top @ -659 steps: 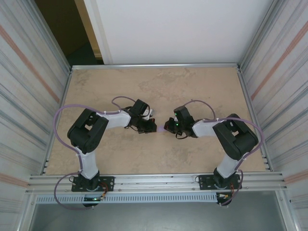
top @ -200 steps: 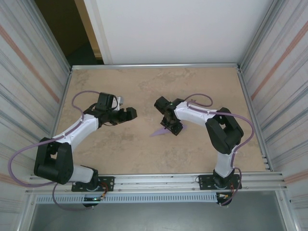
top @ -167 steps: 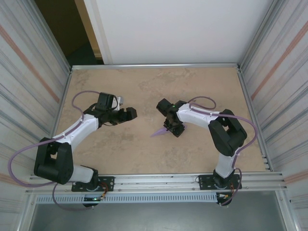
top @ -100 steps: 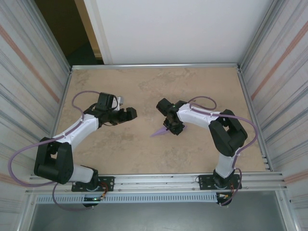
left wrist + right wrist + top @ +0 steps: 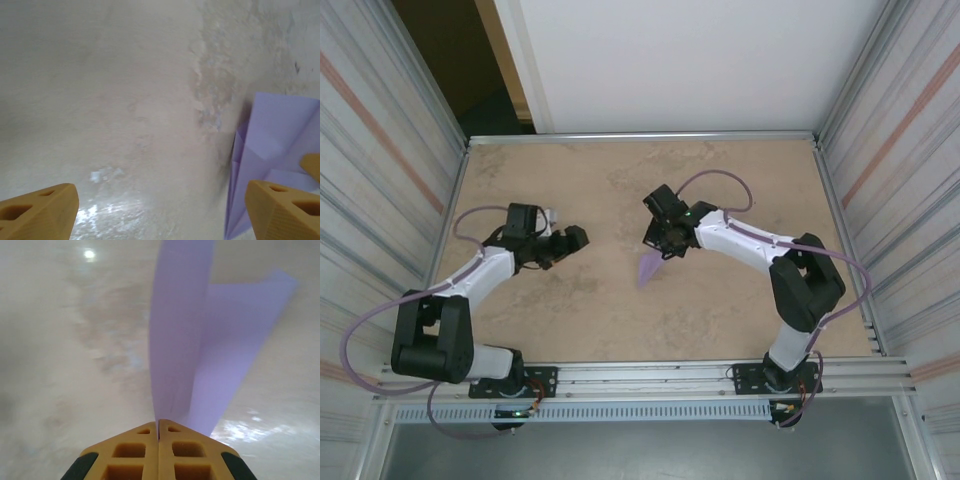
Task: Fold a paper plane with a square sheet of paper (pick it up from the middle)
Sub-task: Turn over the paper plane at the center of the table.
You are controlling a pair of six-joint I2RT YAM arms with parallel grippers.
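Paper plane (image 5: 648,267): nearest item, mid-table, lavender, creased to a narrow dart with its nose toward the near edge. Whether the nose touches the table (image 5: 720,320) cannot be determined.

Right gripper (image 5: 158,426): just beyond the plane, jaws pressed together on the end opposite the nose, along the centre crease. The folded layers fan out from the fingers.

Left gripper (image 5: 574,240): well apart to the left, jaws wide, holding nothing.

Handling assessment: very light, limp, easily crumpled, with layers likely to spring open. The best hold is judged to be the centre crease, pinched lightly at mid-length.
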